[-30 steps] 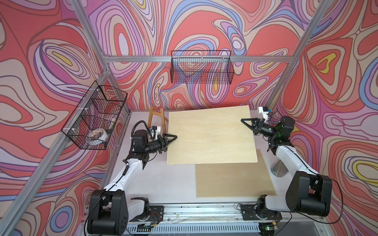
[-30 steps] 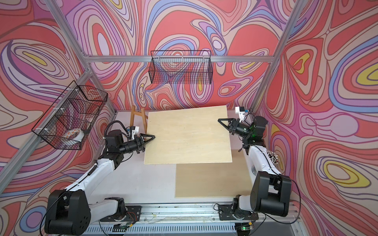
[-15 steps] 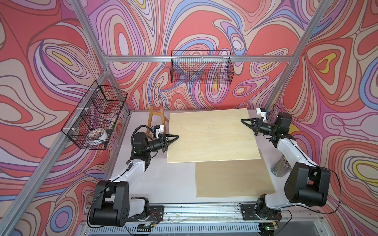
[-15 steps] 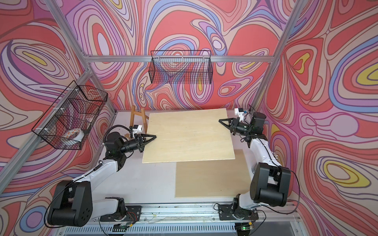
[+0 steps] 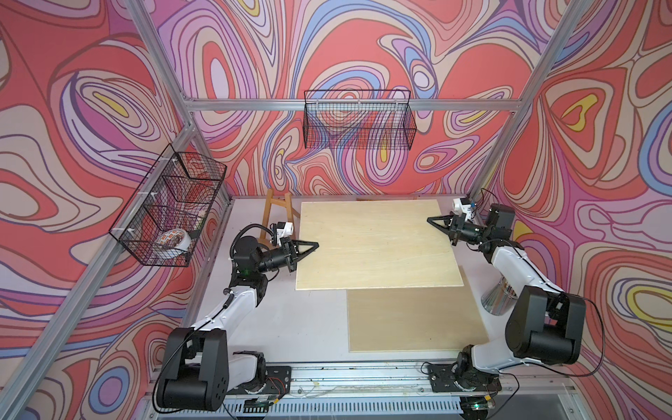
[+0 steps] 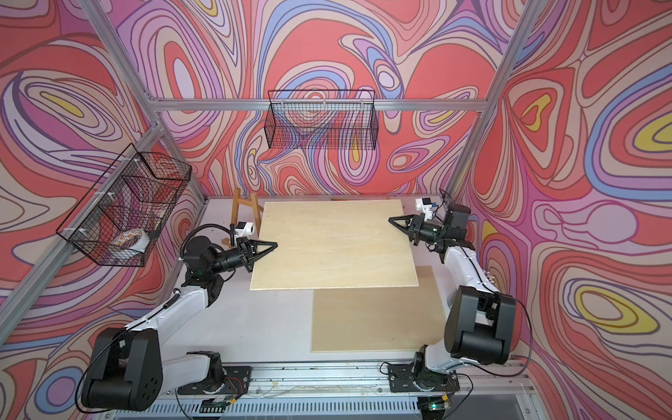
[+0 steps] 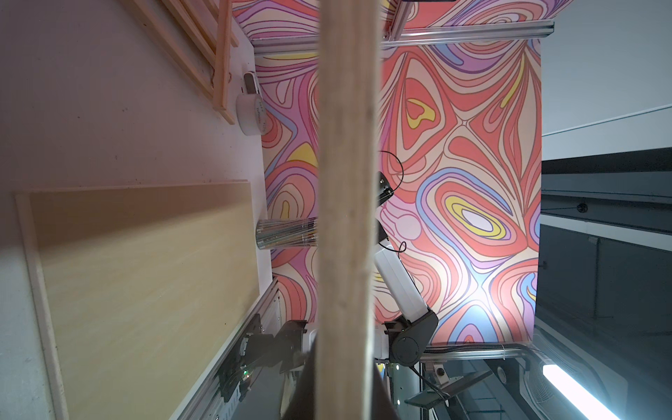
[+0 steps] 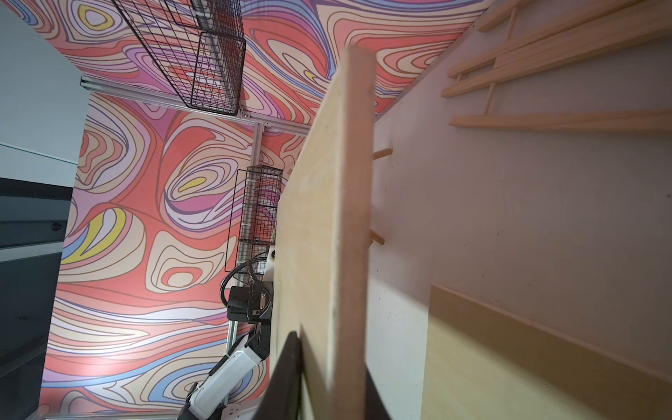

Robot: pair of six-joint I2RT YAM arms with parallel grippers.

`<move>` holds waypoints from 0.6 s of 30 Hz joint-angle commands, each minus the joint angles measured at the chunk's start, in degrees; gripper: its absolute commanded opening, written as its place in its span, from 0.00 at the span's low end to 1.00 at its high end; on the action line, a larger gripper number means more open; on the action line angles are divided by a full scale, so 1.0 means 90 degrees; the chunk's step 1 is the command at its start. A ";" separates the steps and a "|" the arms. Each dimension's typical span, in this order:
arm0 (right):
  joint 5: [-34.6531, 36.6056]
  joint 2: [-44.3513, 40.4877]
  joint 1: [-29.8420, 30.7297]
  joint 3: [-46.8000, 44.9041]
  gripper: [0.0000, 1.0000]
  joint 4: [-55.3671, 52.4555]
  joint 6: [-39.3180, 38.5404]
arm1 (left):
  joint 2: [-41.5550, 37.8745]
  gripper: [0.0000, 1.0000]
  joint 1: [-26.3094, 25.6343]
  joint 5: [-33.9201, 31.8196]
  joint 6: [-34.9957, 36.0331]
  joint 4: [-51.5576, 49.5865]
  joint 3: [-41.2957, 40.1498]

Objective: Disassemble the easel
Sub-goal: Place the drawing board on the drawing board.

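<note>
left wire basket (image 5: pixel 171 207): hanging on left wall, holding a tape roll (image 5: pixel 174 240) at its near end
left gripper (image 5: pixel 314 246): reaching right from the left arm, jaws closing tight on the left edge of the large board; wrist view is showing the board edge (image 7: pixel 345 182) running straight between the dark fingers
easel frame (image 5: pixel 279 204): sitting at far left of the table (image 5: pixel 291 320), just beyond the left gripper, legs and crossbar showing in both top views (image 6: pixel 247 205); more wooden slats (image 8: pixel 545 54) are lying flat on the table at the far side, under the board
large board (image 5: pixel 378 247): being held up off the table at centre, spanning between the two grippers; its near edge is overlapping the far edge of the second board in both top views (image 6: pixel 334 247)
back wire basket (image 5: pixel 358 123): hanging on far wall, above the board
second board (image 5: pixel 411 320): lying flat on the table, near right, touching neither gripper
right gripper (image 5: pixel 430 219): reaching left from the right arm, fingers gripping the right edge of the large board (image 8: pixel 327 236), one on each face
shiny cone (image 5: pixel 496 302): standing at right edge of the table, just behind the right arm
white roll (image 7: pixel 251 112): lying by the right wall, far side, showing only in the left wrist view
</note>
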 commanded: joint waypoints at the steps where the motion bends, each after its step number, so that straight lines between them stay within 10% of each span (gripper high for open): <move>1: 0.1060 -0.0117 0.0612 -0.0281 0.07 0.0520 -0.1379 | -0.0578 0.00 -0.0480 -0.0779 -0.0119 0.0782 0.0074; 18: 0.1910 -0.0162 0.0865 -0.1222 0.45 0.0905 -0.0533 | -0.1404 0.00 -0.0935 -0.3002 -0.0271 0.0639 -0.1012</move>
